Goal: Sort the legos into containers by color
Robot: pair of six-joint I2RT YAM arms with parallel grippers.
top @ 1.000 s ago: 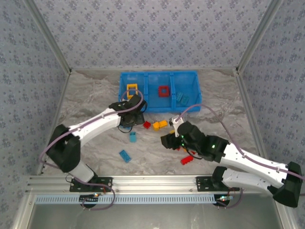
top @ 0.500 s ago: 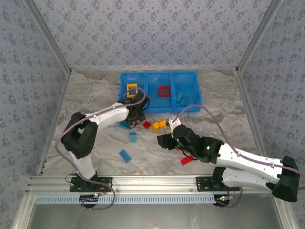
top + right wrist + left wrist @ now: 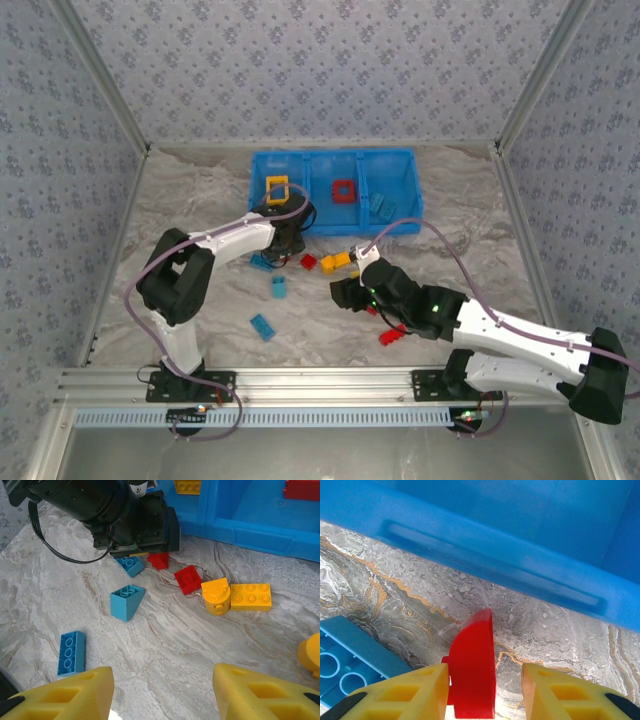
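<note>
From above, the blue bin (image 3: 330, 156) is sitting toward the far edge of the bench (image 3: 180, 200), with its three compartments side by side. A yellow frame (image 3: 277, 187) is lying in the left one, a red frame (image 3: 344, 190) in the middle one and blue bricks (image 3: 382, 206) in the right one. The left pincer (image 3: 283, 250) is reaching down just in front of the bin's near wall. The right pincer (image 3: 347, 294) is hovering nearer the middle of the bench. Loose on the bench, a red brick (image 3: 308, 262) and a yellow brick (image 3: 337, 261) are lying between the two pincers. A sloped blue brick (image 3: 278, 287) and a long blue brick (image 3: 263, 326) are lying closer to the near edge.

On the left wrist camera, the left pincer (image 3: 485, 680) is standing open around a red piece (image 3: 472, 655). The piece is touching one yellow finger (image 3: 400, 692), and bare bench is showing between it and the other. A flat blue brick (image 3: 350, 655) is lying just beside that finger, and the bin's wall (image 3: 495, 555) is running across behind.

On the right wrist camera, the right pincer (image 3: 163, 680) is hanging open above the bench, its fingers (image 3: 265, 695) wide apart over bare marble. Ahead of it, the left pincer (image 3: 135, 520) is sitting over the red piece (image 3: 159, 560). The red brick (image 3: 188, 578), a round yellow piece (image 3: 216, 596) and the yellow brick (image 3: 251, 596) are lying in a row before the bin (image 3: 250, 530).
</note>
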